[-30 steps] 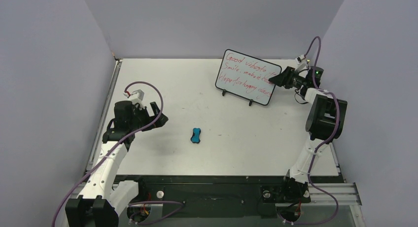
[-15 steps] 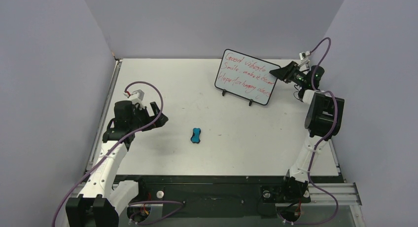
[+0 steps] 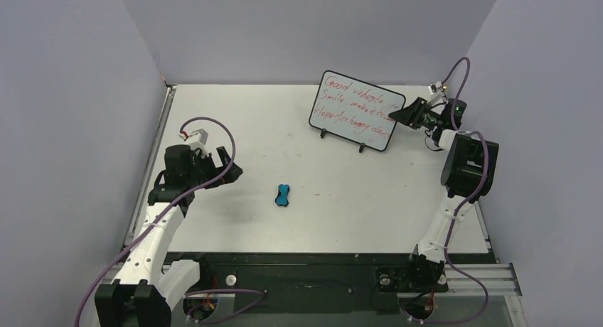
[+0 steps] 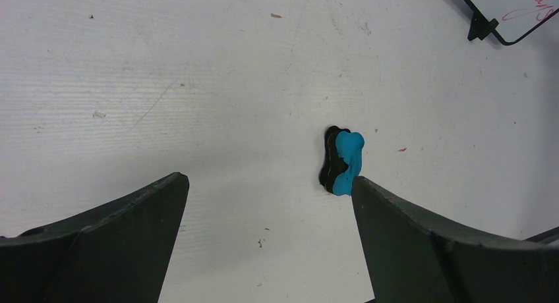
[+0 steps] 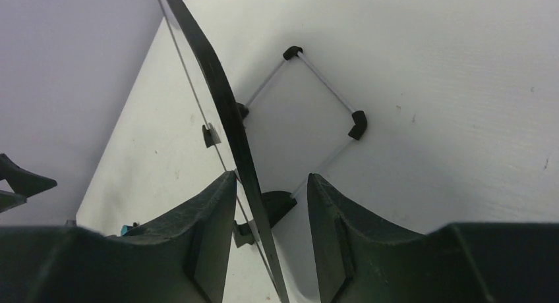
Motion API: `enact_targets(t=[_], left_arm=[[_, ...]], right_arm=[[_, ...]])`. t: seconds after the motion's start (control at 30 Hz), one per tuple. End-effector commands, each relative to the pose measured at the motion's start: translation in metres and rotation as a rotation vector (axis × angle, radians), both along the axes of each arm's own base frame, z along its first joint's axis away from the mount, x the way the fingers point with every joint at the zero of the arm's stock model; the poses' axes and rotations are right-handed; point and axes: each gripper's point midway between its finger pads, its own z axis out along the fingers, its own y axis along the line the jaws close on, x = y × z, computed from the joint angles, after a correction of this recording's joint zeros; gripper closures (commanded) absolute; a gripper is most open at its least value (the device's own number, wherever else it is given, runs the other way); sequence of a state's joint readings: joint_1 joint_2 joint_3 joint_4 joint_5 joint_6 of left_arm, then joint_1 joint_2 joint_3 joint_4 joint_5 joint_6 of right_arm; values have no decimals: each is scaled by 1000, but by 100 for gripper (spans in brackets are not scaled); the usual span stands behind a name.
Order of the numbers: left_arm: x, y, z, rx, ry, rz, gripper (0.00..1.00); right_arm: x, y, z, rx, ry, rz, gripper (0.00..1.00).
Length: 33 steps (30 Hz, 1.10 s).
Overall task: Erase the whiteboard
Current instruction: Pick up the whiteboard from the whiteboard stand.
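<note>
Two sets of jaws, two different jobs. The right jaws stand half-spread astride the right-hand rim of the whiteboard (image 5: 224, 105), which cuts between them edge-on in the right wrist view. Daylight shows on the right side of the rim, and whether the other pad touches it I cannot tell from that steep angle. Behind the board, the wire easel stand (image 5: 356, 125) props it on the worktop (image 3: 235, 114), in the upper right of the top view. Three lines of red writing (image 3: 355, 106) cover its face, so nothing looks erased yet. The left jaws are spread wide and hang over bare worktop at the left of that view, holding nothing. The blue eraser (image 4: 344, 161) lies just off the finger at the right of the left wrist view, well apart from the board. The step in hand reads as steadying the board. To do it well, I would close squarely on the rim, deep enough not to slip, gently enough not to twist the board off its stand, with the fingers clear of the writing. The left jaws should then pinch the eraser across its narrow waist and wipe with its pad flat, pushing toward the held edge.
</note>
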<state>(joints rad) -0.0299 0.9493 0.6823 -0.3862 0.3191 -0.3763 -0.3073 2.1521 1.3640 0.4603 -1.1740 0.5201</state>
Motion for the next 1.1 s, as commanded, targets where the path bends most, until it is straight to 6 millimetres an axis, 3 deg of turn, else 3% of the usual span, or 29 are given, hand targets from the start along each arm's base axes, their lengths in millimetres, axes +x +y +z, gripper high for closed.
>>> enact_targets(t=[0.0, 0.27, 0.33, 0.37, 0.4, 0.43, 0.47, 0.57, 0.83, 1.0, 1.03, 1.07], left_arm=[[11, 0, 18, 5, -80, -16, 7], [11, 0, 18, 1, -77, -18, 7], [12, 0, 17, 2, -75, -17, 7], [12, 0, 17, 3, -74, -18, 7], [12, 0, 17, 2, -73, -18, 7], [12, -1, 16, 1, -72, -19, 7], [12, -1, 17, 1, -73, -20, 7], [12, 0, 16, 2, -70, -19, 7], [12, 0, 15, 1, -67, -19, 7], [12, 0, 15, 2, -67, -18, 7], [12, 0, 15, 1, -66, -19, 7], [12, 0, 15, 1, -67, -18, 7]], right_arm=[[-4, -10, 1, -119, -39, 19, 61], [-2, -5, 16, -58, -76, 28, 63], [5, -4, 42, -30, -190, 19, 63], [2, -1, 44, 44, -145, 17, 63], [4, 1, 63, 44, -246, 24, 63], [1, 4, 65, 123, -199, 31, 63], [-1, 7, 82, 123, -296, 50, 63], [-8, 14, 96, 253, -287, 104, 63], [-8, 11, 93, 262, -290, 98, 64], [8, 1, 68, 169, -222, 9, 64], [10, -1, 51, 173, -117, -16, 64], [14, -6, 50, 68, -179, -33, 63]])
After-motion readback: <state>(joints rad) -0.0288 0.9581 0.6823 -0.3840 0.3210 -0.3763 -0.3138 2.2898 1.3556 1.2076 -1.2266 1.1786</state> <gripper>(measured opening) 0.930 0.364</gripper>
